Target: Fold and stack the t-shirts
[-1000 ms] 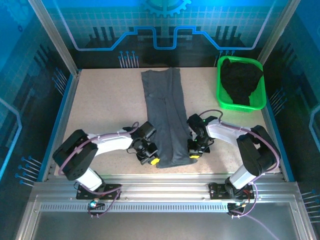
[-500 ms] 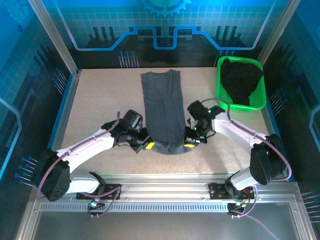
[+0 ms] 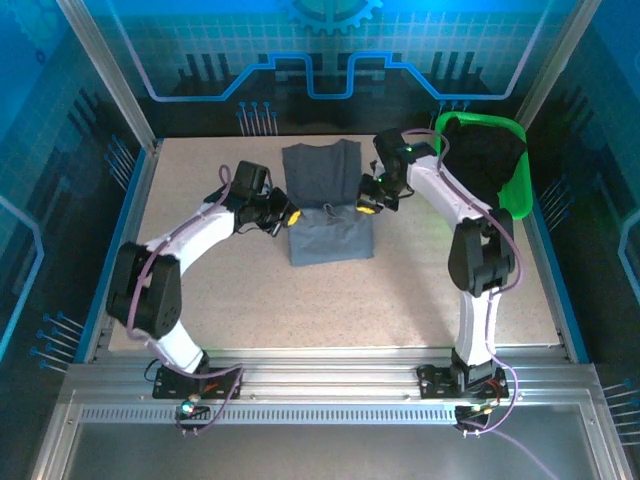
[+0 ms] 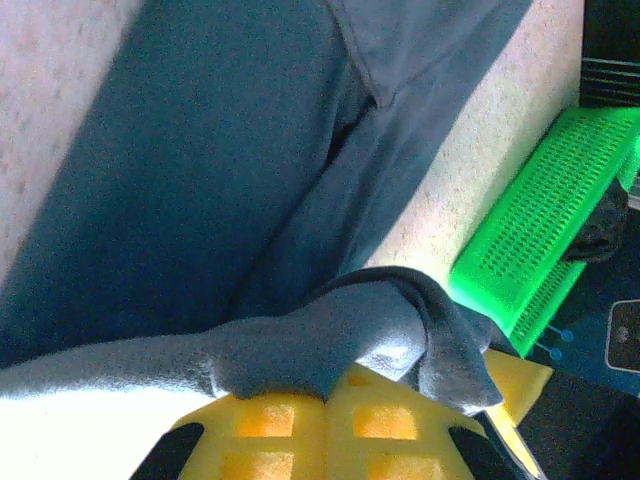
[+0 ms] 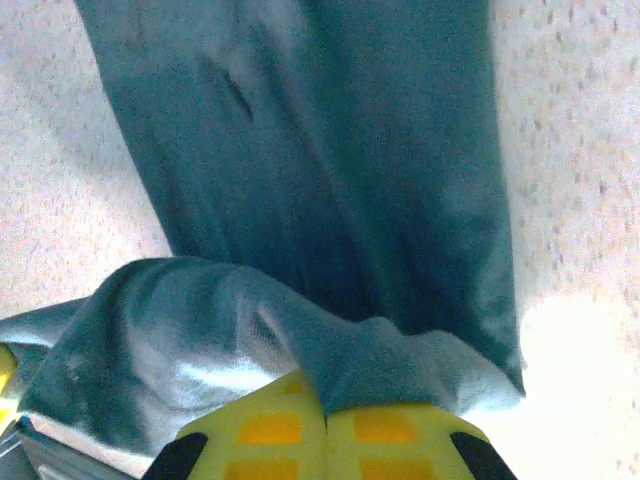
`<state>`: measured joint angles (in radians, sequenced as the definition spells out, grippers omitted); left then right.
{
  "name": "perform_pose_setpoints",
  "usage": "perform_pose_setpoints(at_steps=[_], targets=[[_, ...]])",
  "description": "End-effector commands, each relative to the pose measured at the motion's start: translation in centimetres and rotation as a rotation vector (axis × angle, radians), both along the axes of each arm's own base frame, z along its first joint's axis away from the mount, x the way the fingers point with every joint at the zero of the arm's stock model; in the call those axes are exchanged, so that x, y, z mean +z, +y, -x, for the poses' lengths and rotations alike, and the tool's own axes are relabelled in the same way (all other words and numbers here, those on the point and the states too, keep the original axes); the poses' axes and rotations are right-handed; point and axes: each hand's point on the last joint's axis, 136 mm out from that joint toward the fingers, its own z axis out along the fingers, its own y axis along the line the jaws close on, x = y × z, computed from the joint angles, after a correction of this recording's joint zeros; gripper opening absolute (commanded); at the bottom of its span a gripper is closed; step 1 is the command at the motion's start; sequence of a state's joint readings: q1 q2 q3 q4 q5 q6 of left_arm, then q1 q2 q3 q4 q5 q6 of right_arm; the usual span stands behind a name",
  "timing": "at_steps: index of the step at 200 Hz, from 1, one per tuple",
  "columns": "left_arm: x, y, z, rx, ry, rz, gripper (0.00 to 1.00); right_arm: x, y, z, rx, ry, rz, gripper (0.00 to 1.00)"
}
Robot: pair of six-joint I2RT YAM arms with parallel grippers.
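Slate-grey t-shirt (image 3: 330, 238): near hem, clamped in left gripper (image 3: 290, 217) and right gripper (image 3: 368, 207), lately carried up the desk (image 3: 200, 285) over its far half; halving fold almost laid

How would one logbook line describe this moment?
grey t-shirt: doubled over | left end effector: shut on it | right end effector: shut on it | black t-shirt: in green basket

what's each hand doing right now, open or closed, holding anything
left hand: closed, gripping one edge of the grey t-shirt
right hand: closed, gripping the opposite edge of the same shirt
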<state>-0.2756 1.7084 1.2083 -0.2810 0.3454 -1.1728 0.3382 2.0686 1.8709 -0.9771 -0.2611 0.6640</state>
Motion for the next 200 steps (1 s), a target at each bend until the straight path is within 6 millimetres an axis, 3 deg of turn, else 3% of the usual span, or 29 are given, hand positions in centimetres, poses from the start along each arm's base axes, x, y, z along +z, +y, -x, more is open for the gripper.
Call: perform_pose_setpoints(at_steps=[1,12,18,29,36,49,63,77,105,123,159,200], targets=[[0.1,0.4,-3.3,-0.014,-0.06,-0.004,0.0,-2.0,-0.6,-2.0,0.003,0.038,0.036,0.0],[-0.7,0.5,-4.7,-0.013,-0.06,0.007,0.02,-2.6,-0.6,-3.2,-0.007,0.039,0.034,0.01],[-1.2,0.6,-5.4,-0.012,-0.054,0.008,0.1,-3.1,-0.7,-3.8,-0.009,0.045,0.031,0.11],[-1.7,0.8,-6.7,-0.016,-0.064,0.009,0.37,-3.4,-1.2,-4.6,-0.018,0.048,0.038,0.37],[-1.8,1.1,-7.2,-0.011,-0.069,0.006,0.46,-4.2,-1.4,-5.1,-0.014,0.055,0.048,0.45],[-0.7,1.6,-7.4,0.001,-0.118,-0.012,0.53,-3.4,-2.2,-5.6,-0.01,0.012,0.077,0.54],[0.4,2.1,-6.1,0.01,-0.139,-0.028,0.54,-1.4,-3.2,-5.2,-0.013,-0.042,0.106,0.59],[-0.2,2.4,-3.1,0.015,-0.104,-0.044,0.53,-0.5,-4.3,-3.9,-0.018,-0.062,0.139,0.61],[-3.9,1.8,4.4,0.061,0.056,-0.023,0.47,-2.4,-4.6,1.4,-0.015,0.0,0.112,0.61],[-5.7,0.5,7.3,0.101,0.109,0.001,0.46,-3.7,-3.5,4.4,-0.007,0.03,0.054,0.61],[-8.5,-0.9,7.6,0.159,0.176,0.037,0.5,-7.0,-1.7,7.4,-0.011,0.127,0.003,0.61],[-10.2,-1.2,6.0,0.152,0.191,-0.001,0.48,-9.9,-1.8,6.6,-0.048,0.175,0.023,0.61]])
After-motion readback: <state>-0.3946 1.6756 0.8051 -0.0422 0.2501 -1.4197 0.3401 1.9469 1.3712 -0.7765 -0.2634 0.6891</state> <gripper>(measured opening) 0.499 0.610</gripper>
